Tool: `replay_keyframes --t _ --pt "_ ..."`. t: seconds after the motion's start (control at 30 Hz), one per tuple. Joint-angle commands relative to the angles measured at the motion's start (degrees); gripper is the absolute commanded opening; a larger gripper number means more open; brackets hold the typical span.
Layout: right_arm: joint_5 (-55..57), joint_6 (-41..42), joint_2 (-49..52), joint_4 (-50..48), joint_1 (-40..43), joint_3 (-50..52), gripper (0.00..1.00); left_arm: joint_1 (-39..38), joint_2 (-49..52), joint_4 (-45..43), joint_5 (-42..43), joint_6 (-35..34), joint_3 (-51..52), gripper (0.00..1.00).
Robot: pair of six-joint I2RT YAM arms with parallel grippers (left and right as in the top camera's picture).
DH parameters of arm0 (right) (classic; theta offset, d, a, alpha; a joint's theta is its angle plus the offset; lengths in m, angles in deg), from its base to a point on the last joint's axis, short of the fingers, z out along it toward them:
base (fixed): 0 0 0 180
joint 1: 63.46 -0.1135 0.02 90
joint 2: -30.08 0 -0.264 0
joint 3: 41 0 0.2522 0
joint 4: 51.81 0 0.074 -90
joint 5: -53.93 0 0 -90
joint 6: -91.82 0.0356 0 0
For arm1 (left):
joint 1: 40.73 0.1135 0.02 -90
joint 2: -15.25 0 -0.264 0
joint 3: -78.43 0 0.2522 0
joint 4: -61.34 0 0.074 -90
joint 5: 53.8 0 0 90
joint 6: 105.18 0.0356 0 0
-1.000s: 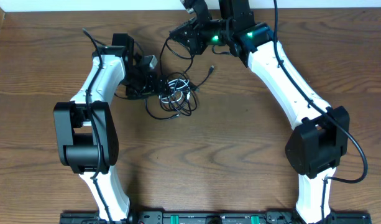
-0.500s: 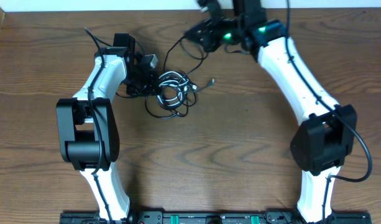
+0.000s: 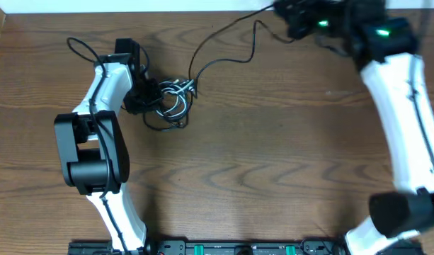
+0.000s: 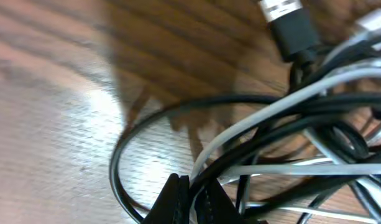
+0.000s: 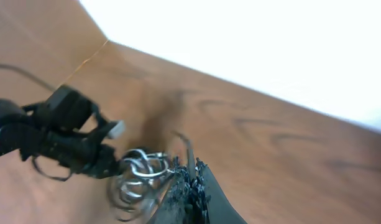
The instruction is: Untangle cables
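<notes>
The cables lie in a tangled bundle of black and white loops on the wooden table, left of centre. My left gripper is at the bundle's left side. In the left wrist view its jaws are shut on black and white strands, with a silver-tipped plug beyond them. My right gripper is at the far back right, shut on one black cable that stretches from the bundle up to it. In the right wrist view that strand runs between the shut fingertips, with the bundle behind.
The table's back edge meets a white wall just behind my right gripper. The left arm's own thicker black cord loops near its wrist. The two arm bases stand at the front edge.
My left gripper has shut on the bundle and shifted left with it. My right gripper has moved right and back, drawing one black cable out in a long line.
</notes>
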Motion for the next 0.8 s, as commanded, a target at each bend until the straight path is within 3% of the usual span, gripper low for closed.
replay_keyframes --t 0.0,0.43,0.5,0.57,0.77 --pt "10.10 -1.90 -5.77 2.43 3.96 -1.09 0.01 1.60 0.74 0.50 -2.16 -3.13 -0.09 0.07" --pt "17.20 -1.18 -11.52 6.47 14.19 -1.09 0.01 3.67 0.74 1.75 -2.14 -6.08 -0.09 0.08" --pt "22.77 -0.46 -11.47 8.13 15.15 -1.09 0.01 3.67 0.74 1.95 -2.16 -6.10 -0.09 0.07" --pt "35.78 1.73 -11.47 10.38 16.61 -1.07 0.01 3.91 0.74 2.67 -4.24 -9.62 -0.09 0.08" --pt "44.85 1.88 -11.41 15.63 19.43 -1.07 0.01 4.46 0.74 4.13 -9.40 -13.60 -0.09 0.08"
